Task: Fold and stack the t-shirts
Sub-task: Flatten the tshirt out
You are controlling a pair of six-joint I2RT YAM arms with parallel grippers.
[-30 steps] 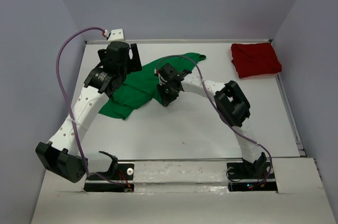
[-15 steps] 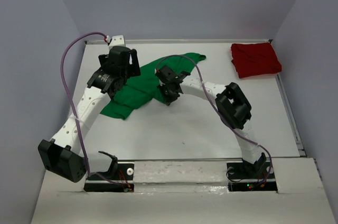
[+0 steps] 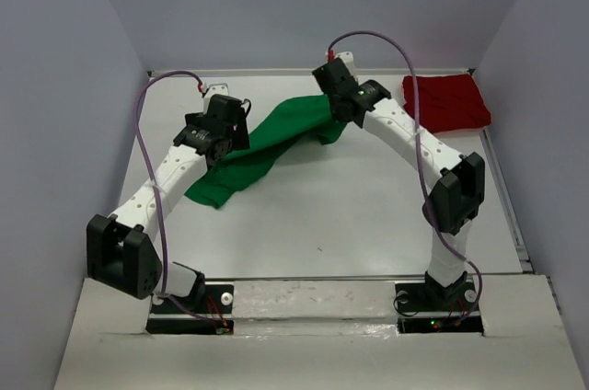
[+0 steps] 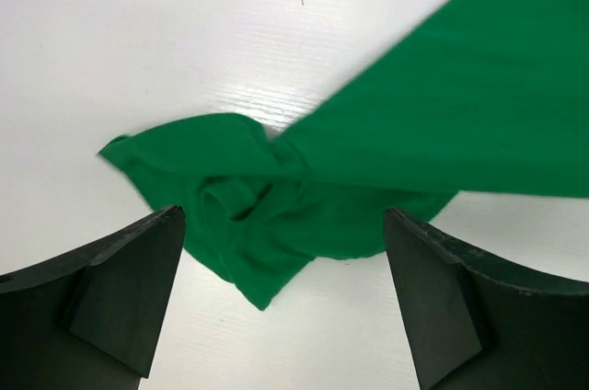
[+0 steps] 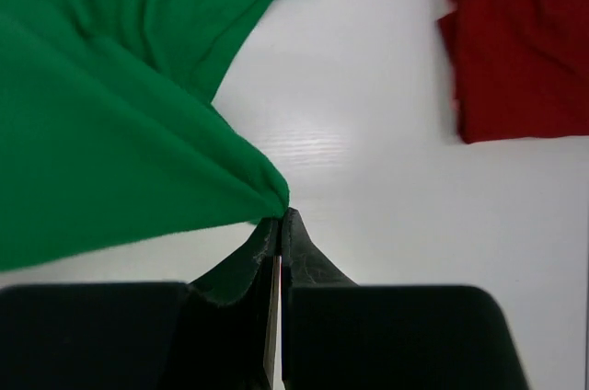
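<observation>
**Right gripper** [image 5: 279,215]: the jaws are pressed together and pinch a fold of the green t-shirt [image 5: 110,151] right at their tips. From this pinch the cloth fans out ahead of the gripper and to its left, drawn into taut creases that meet at the tips. One rounded edge of the shirt lies on the table [image 3: 350,215] further ahead.

**Dark red t-shirt** [image 5: 525,50]: it lies ahead of the right gripper and to its right, well apart from it. It is flat on the table and is not touched by either arm. Bare white table separates it from the green cloth.

**Left gripper** [image 4: 282,220]: the fingers [image 4: 129,289] are spread wide and hold nothing. A bunched, crumpled end of the green shirt lies on the table ahead of the opening between them. From that bunch a broad band of cloth rises away to the gripper's right. Whether either finger touches the cloth cannot be told.

**Overall, from the top view:** the green shirt stretches as a slanting band from the right gripper's pinch, past the left gripper, down to its low end on the table.
</observation>
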